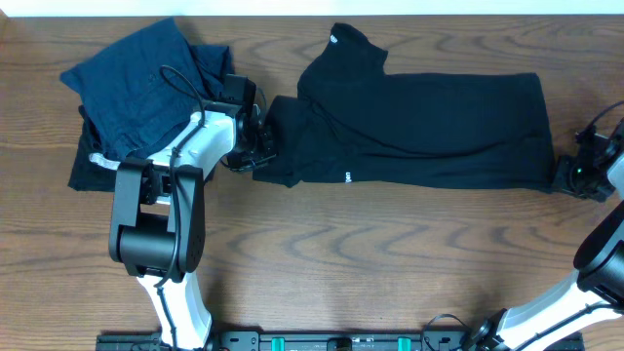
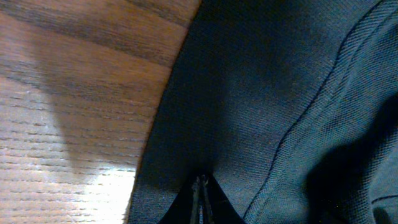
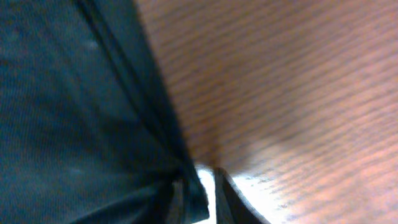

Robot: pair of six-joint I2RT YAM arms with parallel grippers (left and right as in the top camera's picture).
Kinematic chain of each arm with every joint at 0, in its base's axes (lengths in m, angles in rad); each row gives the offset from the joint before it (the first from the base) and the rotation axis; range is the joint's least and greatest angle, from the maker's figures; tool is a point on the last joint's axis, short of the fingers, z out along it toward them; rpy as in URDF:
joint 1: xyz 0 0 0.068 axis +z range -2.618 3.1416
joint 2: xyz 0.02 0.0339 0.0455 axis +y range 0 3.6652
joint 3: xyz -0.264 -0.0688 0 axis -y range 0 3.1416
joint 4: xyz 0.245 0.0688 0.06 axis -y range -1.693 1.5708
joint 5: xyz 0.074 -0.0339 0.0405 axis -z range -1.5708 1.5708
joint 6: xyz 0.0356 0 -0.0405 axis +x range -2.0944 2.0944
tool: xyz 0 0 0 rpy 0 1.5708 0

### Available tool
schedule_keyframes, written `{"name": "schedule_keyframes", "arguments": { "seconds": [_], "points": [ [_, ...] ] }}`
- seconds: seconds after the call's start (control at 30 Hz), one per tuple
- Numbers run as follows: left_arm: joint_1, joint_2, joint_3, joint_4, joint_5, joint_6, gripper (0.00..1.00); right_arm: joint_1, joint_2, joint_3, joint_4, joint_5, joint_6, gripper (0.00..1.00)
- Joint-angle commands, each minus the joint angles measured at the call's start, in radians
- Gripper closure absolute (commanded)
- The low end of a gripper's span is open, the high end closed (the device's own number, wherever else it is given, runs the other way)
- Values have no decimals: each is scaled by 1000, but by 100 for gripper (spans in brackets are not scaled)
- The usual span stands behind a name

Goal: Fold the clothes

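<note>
The black top point(image 1: 429, 122) lies spread across the middle and right of the table, with a part sticking out at the back. My left gripper point(image 1: 263, 146) is at the top's left end. In the left wrist view its fingers point(image 2: 201, 186) are pressed together on a pinch of the dark fabric point(image 2: 249, 93). My right gripper point(image 1: 568, 177) is at the top's front right corner. In the right wrist view its fingers point(image 3: 202, 190) stand a little apart with the fabric's edge point(image 3: 74, 112) between them and a bright gap showing.
A pile of navy blue folded garments point(image 1: 146, 83) lies at the back left, over a black folded piece point(image 1: 86, 166). The left arm reaches across beside this pile. The wooden table point(image 1: 390, 253) shows in front of the top.
</note>
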Motion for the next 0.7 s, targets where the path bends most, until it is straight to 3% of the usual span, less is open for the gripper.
{"name": "schedule_keyframes", "arguments": {
  "seconds": [0.0, 0.1, 0.37, 0.57, 0.67],
  "points": [
    [16, 63, -15, -17, -72, 10, 94, -11, 23, 18, -26, 34, 0, 75],
    [15, 61, -6, -19, -72, 10, 94, -11, -2, 56, -60, -6, 0, 66],
    [15, 39, 9, -20, -72, 10, 93, -8, -91, 183, -193, -206, 0, 54],
    [13, -42, 55, -58, -72, 10, 93, 27, -150, 217, -276, -319, 11, 55],
    [-3, -74, 100, -121, -72, 20, 93, 46, -145, 201, -293, -314, 50, 64]
  ]
}}
